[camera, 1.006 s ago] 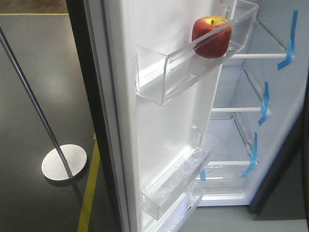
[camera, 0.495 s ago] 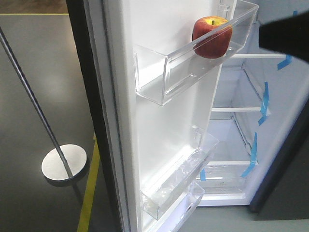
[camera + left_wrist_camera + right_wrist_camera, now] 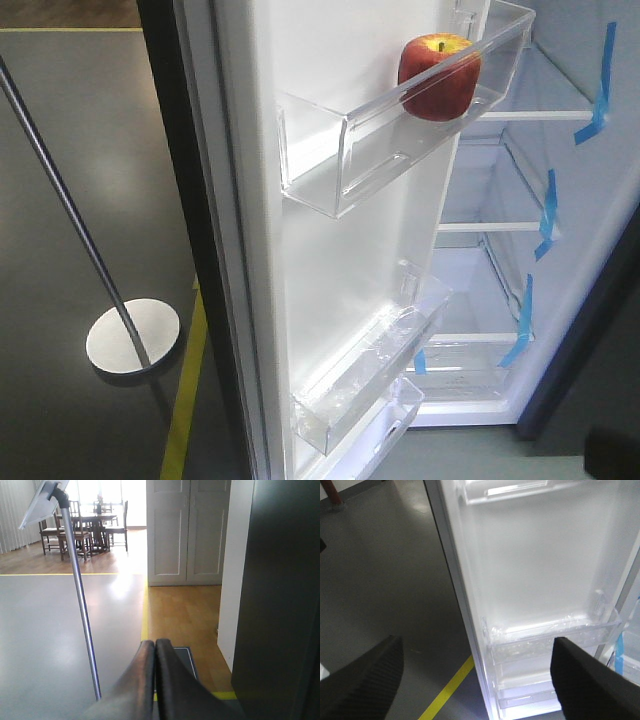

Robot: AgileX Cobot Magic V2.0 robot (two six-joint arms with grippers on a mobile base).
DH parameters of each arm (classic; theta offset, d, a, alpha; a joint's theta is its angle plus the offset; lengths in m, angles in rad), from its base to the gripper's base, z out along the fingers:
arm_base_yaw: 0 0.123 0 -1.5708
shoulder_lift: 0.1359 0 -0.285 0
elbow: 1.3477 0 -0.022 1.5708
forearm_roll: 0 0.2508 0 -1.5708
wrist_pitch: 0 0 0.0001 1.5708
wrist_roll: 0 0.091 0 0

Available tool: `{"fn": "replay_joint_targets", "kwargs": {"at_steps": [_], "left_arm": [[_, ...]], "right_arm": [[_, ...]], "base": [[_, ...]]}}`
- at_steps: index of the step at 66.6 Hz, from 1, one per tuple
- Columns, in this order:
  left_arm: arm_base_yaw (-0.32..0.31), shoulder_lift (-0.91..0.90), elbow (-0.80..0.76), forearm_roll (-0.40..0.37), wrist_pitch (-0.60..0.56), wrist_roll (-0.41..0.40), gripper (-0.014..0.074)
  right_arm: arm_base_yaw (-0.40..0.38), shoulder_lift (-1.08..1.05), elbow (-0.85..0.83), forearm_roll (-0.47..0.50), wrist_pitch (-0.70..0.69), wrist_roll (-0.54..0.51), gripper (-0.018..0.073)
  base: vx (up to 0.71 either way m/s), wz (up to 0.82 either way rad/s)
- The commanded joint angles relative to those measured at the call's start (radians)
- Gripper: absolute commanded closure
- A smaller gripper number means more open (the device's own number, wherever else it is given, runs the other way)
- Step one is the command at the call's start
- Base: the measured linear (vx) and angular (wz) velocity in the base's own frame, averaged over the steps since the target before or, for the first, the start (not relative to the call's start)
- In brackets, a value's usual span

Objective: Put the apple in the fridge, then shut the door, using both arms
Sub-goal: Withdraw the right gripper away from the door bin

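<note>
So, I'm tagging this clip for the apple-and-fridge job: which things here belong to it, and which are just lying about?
Belong to the job:
apple, sitting in a bin on the door, which is open; fridge; left gripper, shut; right gripper, open.

Lying about:
metal stand; yellow floor line; dining table.

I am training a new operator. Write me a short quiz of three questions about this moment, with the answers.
1. True or false: the apple rests in the upper door bin.
2. The left end effector is: A open, B shut on the apple, C shut and empty.
3. Fill in: the door stands ____.
Key: 1 true. 2 C. 3 open.
</note>
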Motion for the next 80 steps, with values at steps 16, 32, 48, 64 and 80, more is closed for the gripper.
{"fn": "replay_joint_targets", "kwargs": {"at_steps": [16, 32, 48, 64, 80], "left_arm": [[0.004, -0.014, 0.011, 0.0, -0.07, -0.005, 0.0603], [0.004, -0.014, 0.011, 0.0, -0.077, -0.001, 0.0603], [0.004, -0.014, 0.006, 0.0, -0.074, -0.001, 0.0603], [0.004, -0.014, 0.006, 0.0, -0.075, -0.001, 0.0603], [0.006, -0.014, 0.006, 0.0, -0.106, -0.066, 0.0603]], "right_arm": [[-0.005, -0.236, 0.168, 0.034, -0.015, 0.034, -0.0013], [-0.005, -0.349, 0.233, 0.036, 0.04, 0.074, -0.0013], [-0.005, -0.424, 0.237, 0.032, 0.119, 0.085, -0.0013], [-0.005, -0.429, 0.237, 0.021, 0.175, 0.085, 0.0005], [-0.005, -0.429, 0.237, 0.025, 0.175, 0.087, 0.0027]], "base": [[0.0, 0.0], [0.0, 0.0], [0.0, 0.0], [0.0, 0.0], [0.0, 0.0]]}}
